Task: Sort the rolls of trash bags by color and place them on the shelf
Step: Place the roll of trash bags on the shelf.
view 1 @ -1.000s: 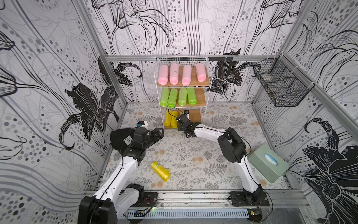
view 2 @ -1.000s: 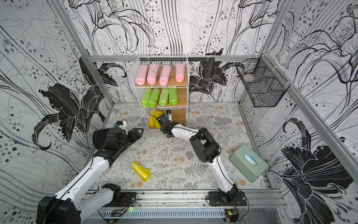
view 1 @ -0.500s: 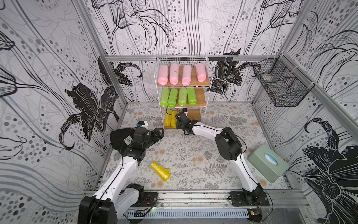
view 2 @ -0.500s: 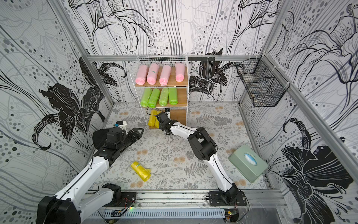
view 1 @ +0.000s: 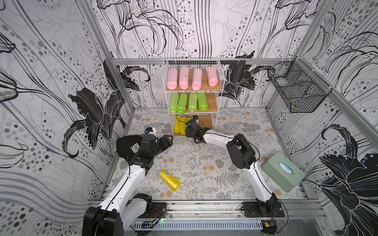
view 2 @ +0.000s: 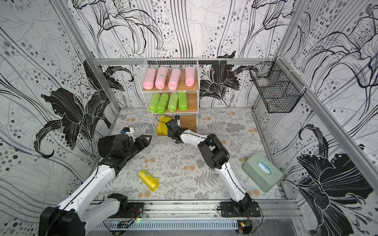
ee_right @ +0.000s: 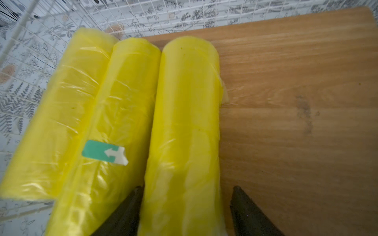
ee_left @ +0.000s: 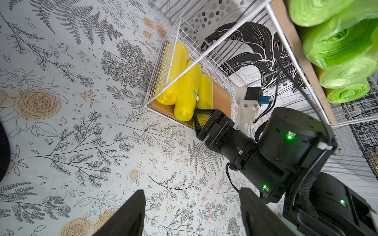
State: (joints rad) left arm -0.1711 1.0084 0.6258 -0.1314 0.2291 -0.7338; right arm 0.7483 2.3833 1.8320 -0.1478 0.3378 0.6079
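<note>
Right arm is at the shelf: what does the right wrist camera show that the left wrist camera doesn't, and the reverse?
Only right wrist: the arrow on the teal sticker, and a gap between one finger and the third yellow roll.
Only left wrist: the green rolls on the board above, the right gripper from outside, and the open, empty left gripper.
Both: three yellow rolls side by side on the bottom board, right jaws spread around the third.

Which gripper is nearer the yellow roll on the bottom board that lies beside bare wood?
Right. The right gripper has open jaws either side of that yellow roll, at its near end; the left gripper hangs open above the table, outside the shelf.
</note>
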